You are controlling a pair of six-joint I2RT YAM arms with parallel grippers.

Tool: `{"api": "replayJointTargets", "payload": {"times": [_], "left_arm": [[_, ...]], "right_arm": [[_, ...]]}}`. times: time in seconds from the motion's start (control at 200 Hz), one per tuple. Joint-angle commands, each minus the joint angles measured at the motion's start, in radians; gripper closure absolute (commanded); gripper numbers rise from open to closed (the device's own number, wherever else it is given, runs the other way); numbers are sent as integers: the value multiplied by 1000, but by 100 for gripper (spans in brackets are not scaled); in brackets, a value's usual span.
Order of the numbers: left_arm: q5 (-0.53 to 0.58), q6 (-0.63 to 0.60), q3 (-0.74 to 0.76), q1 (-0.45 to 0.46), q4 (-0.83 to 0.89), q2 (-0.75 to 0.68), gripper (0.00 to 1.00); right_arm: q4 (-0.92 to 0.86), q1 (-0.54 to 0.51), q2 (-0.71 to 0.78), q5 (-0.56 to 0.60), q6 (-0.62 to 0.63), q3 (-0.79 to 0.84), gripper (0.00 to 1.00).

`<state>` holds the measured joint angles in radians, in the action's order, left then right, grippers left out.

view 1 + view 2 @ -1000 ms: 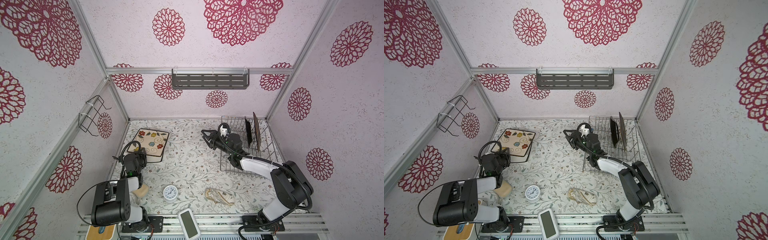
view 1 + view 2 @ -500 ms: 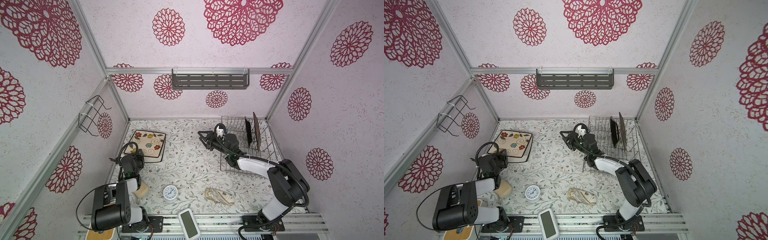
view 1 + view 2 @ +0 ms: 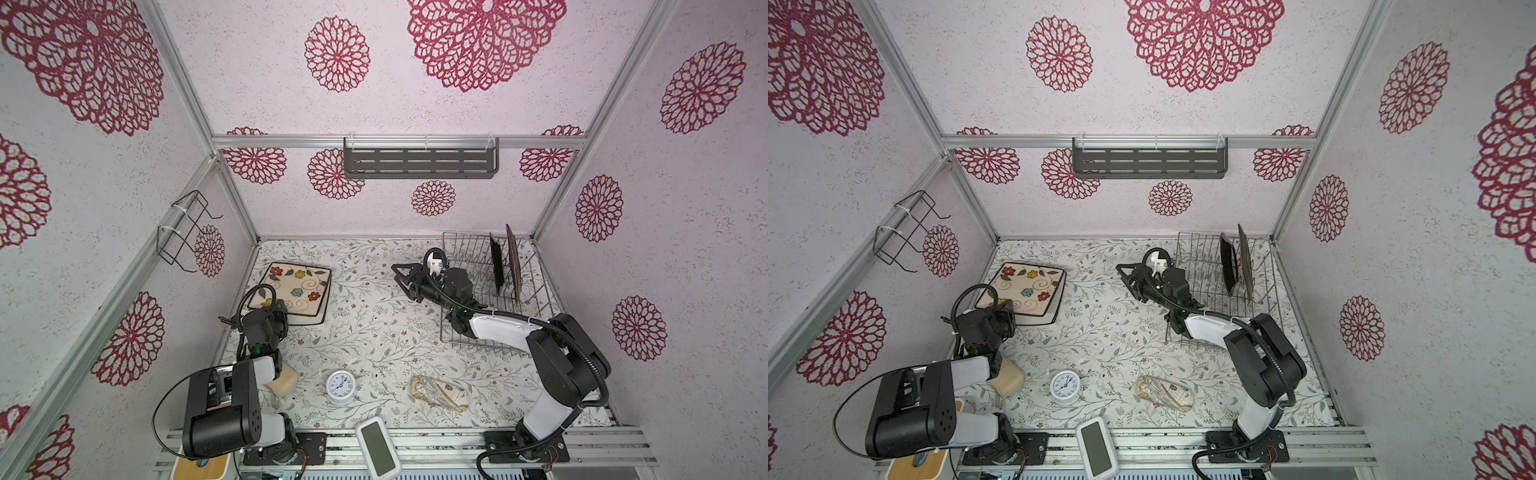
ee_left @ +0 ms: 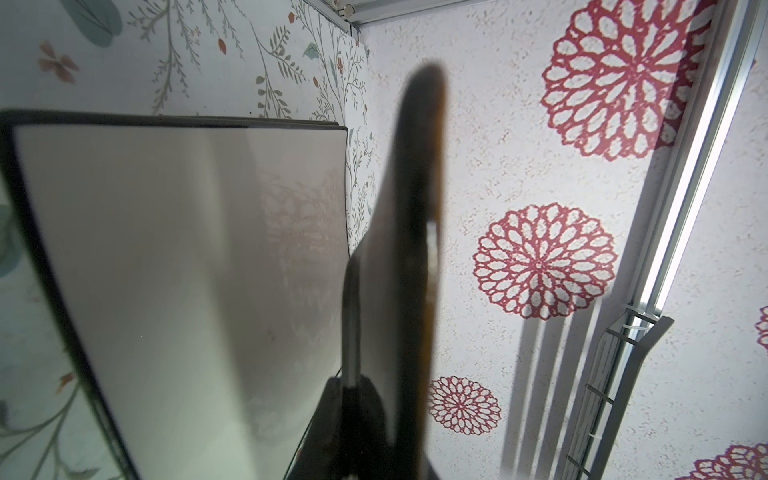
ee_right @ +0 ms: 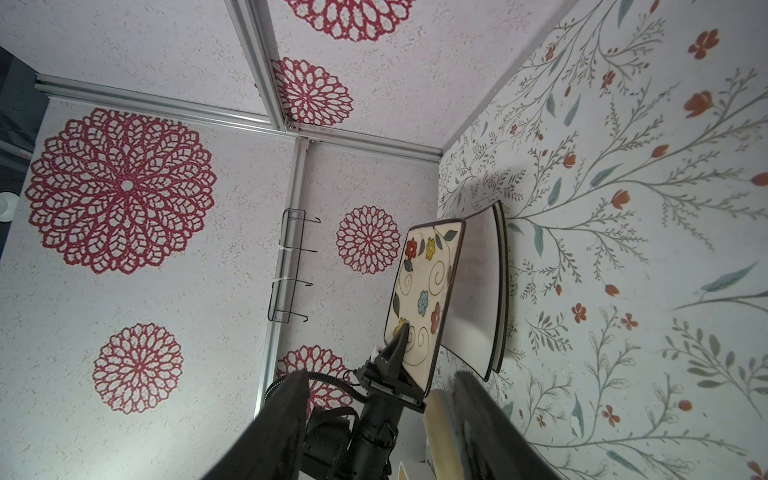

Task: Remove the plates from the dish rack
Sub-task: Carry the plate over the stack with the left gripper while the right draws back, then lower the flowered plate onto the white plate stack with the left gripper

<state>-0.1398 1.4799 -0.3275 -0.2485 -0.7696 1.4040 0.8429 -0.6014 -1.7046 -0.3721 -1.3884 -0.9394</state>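
Two plates (image 3: 496,266) stand on edge in the dish rack (image 3: 465,257), behind our right gripper (image 3: 402,280), whose empty jaws gape and point away from them. Our left gripper (image 3: 275,306), farther off, pinches the flower-painted plate (image 3: 297,286), tilted over the stack (image 5: 478,299).

The plate (image 3: 297,291) in the left pincer (image 3: 277,308) is cream with red, blue and yellow flowers and a dark rim. Under it, the table cover (image 3: 374,332) is white with green twigs.
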Motion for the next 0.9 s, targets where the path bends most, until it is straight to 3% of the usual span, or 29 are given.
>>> {"api": "replayJointTargets", "payload": {"times": [0.0, 0.896], "left_arm": [[-6, -1, -40, -11, -191, -4, 100], [-1, -7, -86, -16, -151, 59, 100]], "right_arm": [[51, -7, 5, -29, -1, -34, 42], [60, -12, -23, -37, -11, -45, 41]]}}
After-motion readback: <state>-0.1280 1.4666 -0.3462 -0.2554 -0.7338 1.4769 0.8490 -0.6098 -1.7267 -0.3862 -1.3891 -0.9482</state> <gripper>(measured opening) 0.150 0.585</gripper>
